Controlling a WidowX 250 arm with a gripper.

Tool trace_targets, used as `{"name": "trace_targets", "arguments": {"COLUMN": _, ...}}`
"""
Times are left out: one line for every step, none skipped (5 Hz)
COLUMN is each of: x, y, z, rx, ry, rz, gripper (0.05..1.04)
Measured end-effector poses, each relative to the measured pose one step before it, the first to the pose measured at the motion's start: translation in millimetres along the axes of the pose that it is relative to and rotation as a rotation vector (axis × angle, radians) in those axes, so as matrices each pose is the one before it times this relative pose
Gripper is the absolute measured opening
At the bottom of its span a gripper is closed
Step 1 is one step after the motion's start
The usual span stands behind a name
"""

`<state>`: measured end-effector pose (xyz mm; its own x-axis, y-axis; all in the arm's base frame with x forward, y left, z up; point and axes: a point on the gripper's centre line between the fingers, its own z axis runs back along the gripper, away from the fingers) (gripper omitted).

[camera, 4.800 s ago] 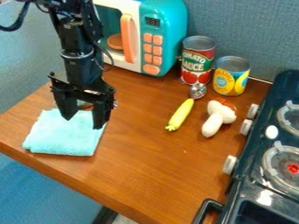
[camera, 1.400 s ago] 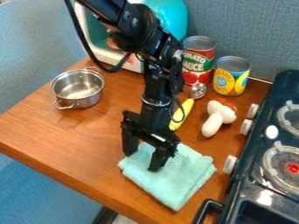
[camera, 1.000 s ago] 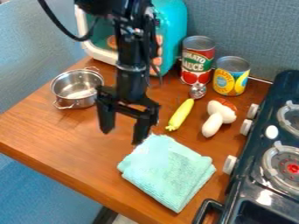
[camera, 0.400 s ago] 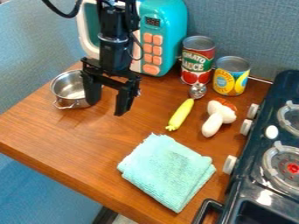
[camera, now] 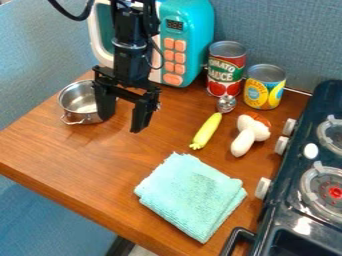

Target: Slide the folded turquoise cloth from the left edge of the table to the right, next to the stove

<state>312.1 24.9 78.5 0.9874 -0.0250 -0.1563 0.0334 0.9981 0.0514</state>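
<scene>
Wooden tabletop [camera: 80, 160], spread-fingered tool [camera: 121, 125], folded turquoise cloth [camera: 190, 195] apart from it, nearer the camera

Bright, diffuse light covers the wooden tabletop [camera: 100, 162], with a soft sheen toward 9 o'clock. Faint, soft-edged shading lies below the metal pot [camera: 79, 95] at 10 o'clock, whose rim glints. A thin shadow edges the folded turquoise cloth [camera: 190, 192] near 5 o'clock. Sharp white glare marks the glossy black toy stove [camera: 294, 217] at 4 o'clock.
</scene>
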Motion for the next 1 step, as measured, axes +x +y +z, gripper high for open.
{"name": "trace_targets", "arguments": {"x": 0.00, "y": 0.00, "z": 0.00, "rx": 0.0000, "ry": 0.0000, "rz": 0.0000, "gripper": 1.001}}
